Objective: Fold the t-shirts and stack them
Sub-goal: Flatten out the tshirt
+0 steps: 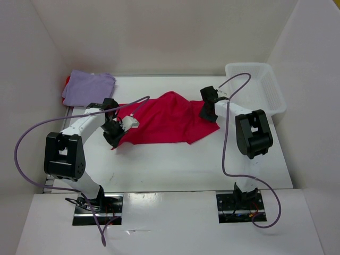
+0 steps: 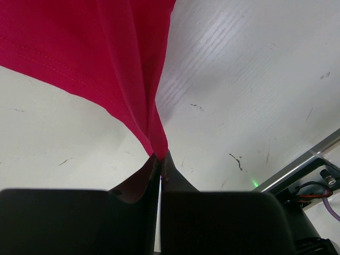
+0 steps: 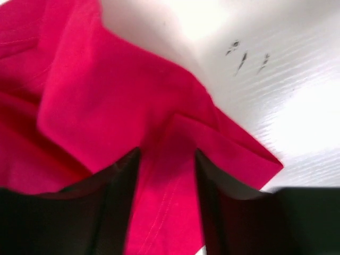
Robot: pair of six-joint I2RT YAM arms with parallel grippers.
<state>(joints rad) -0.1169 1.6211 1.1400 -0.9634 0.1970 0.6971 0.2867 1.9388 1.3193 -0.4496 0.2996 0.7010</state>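
Observation:
A pinkish crimson t-shirt lies crumpled across the middle of the table. My left gripper is shut on its left edge. In the left wrist view the cloth rises from the pinched fingertips, lifted off the table. My right gripper is at the shirt's right corner, open. In the right wrist view its two fingers stand apart with a folded, hemmed flap of cloth between them. A folded lavender t-shirt lies at the back left, and a bright red t-shirt peeks out at its left edge.
A white plastic bin stands at the back right, close to the right arm. White walls enclose the table on three sides. Purple cables loop off both arms.

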